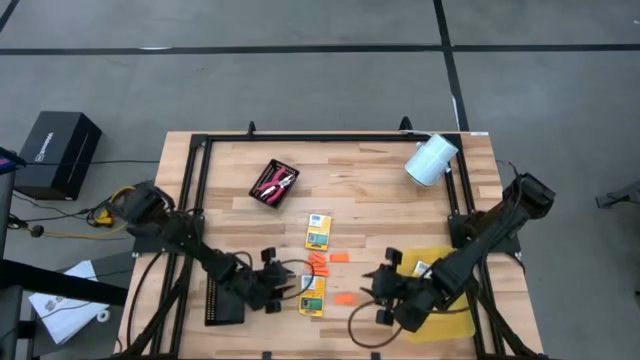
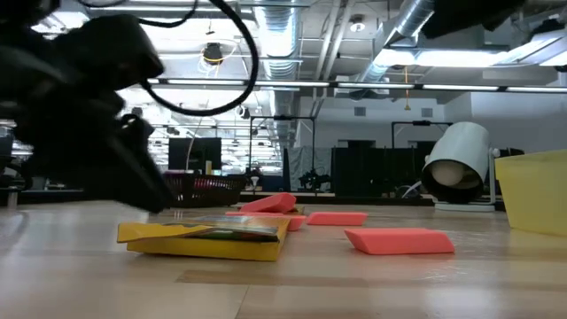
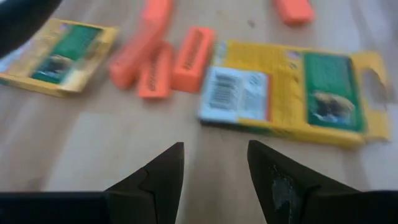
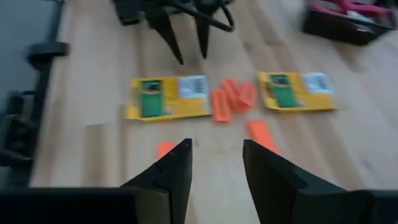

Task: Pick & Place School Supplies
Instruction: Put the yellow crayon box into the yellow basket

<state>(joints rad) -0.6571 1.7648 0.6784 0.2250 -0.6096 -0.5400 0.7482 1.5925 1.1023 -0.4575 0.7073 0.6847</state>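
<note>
The left gripper hangs low over the wooden surface (image 1: 360, 200) and the right one well above it, both with fingers parted and nothing between them. Left gripper (image 1: 283, 287) sits just beside the nearer crayon box (image 1: 312, 296), a flat yellow carton with a green panel and a barcode label. Right gripper (image 1: 377, 290) faces it from the other side. A second crayon box (image 1: 318, 231) lies farther back. Small orange pieces (image 1: 318, 263) lie clustered between the boxes, and two orange pieces lie apart.

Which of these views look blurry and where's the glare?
Left wrist view: the crayon box and orange pieces are smeared. Right wrist view: soft throughout. Low view: a dark arm looms unfocused, ceiling lights glare. High view: evenly lit.
</note>
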